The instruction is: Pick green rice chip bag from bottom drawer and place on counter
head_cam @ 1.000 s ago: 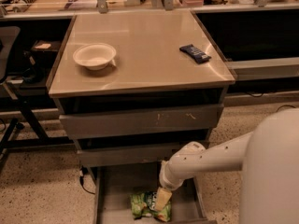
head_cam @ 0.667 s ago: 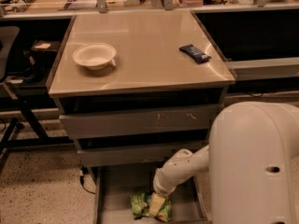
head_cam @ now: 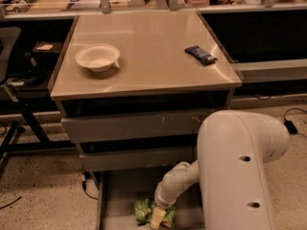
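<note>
Gripper [head_cam: 157,218], the robot's claw, is reaching down onto the green rice chip bag [head_cam: 142,210]; I cannot tell whether it is clenching the bag or resting loose. The bag is lying toward the front edge of the open bottom drawer [head_cam: 117,202]. Lifting well is likely calling for a firm pinch on the crinkly foil, then a rise clearing the upper drawers [head_cam: 139,126]. Above, the counter [head_cam: 153,75] is carrying a white bowl [head_cam: 97,57] near its left edge and a dark wrapper [head_cam: 200,55] near its right edge.
</note>
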### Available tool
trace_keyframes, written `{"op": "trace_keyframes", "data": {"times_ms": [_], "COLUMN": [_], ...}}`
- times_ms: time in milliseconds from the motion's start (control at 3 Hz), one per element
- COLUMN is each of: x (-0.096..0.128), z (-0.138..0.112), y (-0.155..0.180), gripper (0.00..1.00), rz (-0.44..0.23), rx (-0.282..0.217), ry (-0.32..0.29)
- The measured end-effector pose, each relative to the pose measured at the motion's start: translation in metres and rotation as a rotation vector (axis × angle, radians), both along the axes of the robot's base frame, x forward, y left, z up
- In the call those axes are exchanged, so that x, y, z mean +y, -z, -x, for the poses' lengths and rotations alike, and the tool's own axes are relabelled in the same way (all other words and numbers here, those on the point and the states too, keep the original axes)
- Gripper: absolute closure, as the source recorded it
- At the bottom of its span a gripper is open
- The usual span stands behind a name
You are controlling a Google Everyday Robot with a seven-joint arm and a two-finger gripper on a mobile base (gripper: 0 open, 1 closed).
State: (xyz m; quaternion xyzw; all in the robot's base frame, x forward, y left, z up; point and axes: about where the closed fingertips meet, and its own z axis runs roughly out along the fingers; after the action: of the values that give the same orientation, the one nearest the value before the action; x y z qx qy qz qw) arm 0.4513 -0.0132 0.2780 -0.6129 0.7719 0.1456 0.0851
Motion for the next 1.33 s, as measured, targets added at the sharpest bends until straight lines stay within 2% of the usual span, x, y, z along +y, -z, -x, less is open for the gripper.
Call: {"op": "trace_keyframes", "data": {"times_ms": [333,667,1000,1333], "x": [0.001,0.0,-0.001,0.003], "z": [0.0,-0.004,-0.007,-0.007], "y": [0.028,0.073,0.116,0.125], "gripper": [0.0,0.0,0.0,0.0], "rz": [-0.027,-0.065,-0.089,-0.102], "rx": [0.02,0.05,0.075,0.095], "ry": [0.029,0.082,0.107,0.103]}}
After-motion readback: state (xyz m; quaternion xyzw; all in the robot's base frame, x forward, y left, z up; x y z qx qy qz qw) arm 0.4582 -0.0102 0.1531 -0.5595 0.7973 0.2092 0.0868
